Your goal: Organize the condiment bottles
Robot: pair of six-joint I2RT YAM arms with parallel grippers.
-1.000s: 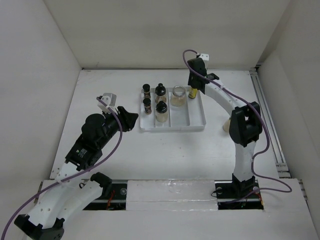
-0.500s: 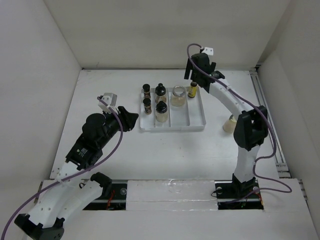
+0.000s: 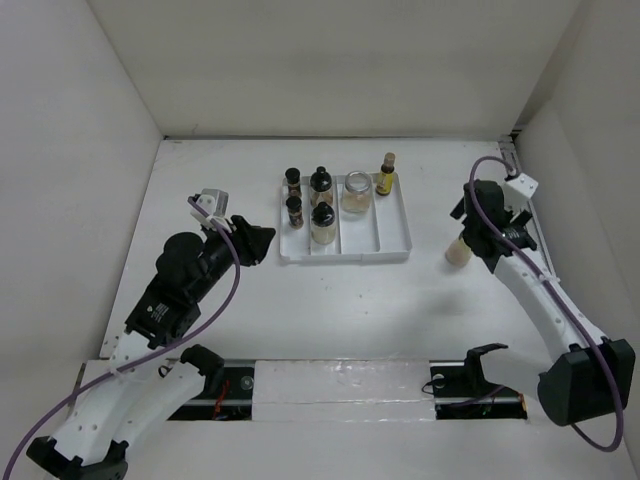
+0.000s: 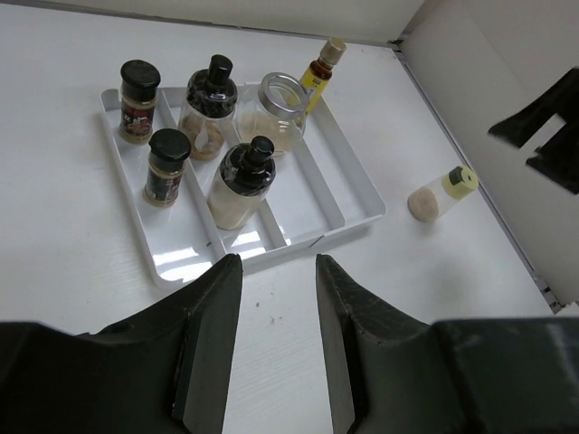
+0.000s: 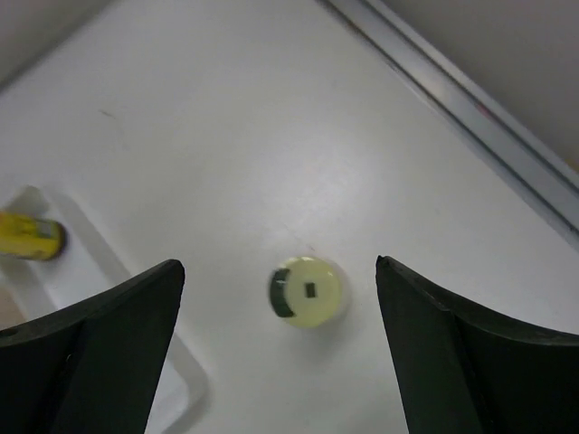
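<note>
Nearest the arm bases, the left gripper [image 4: 276, 267] hangs near the white tray [image 3: 405, 240], jaws barely parted and empty. Out to the right, the cream squeeze bottle [image 5: 308, 291] sits alone on the table [image 3: 200, 170], apart from the tray. The right gripper [image 5: 279, 264] is spread wide above it, gripping nothing. Fetching this stray looks like the step in hand, so next it must descend and close. Farther back, the yellow-capped amber bottle [image 3: 385, 175] stands at the tray's far corner, seemingly inside.

The yellow-capped amber bottle [image 5: 32, 237] — blurred — is cut off by the right wrist view's left edge.
</note>
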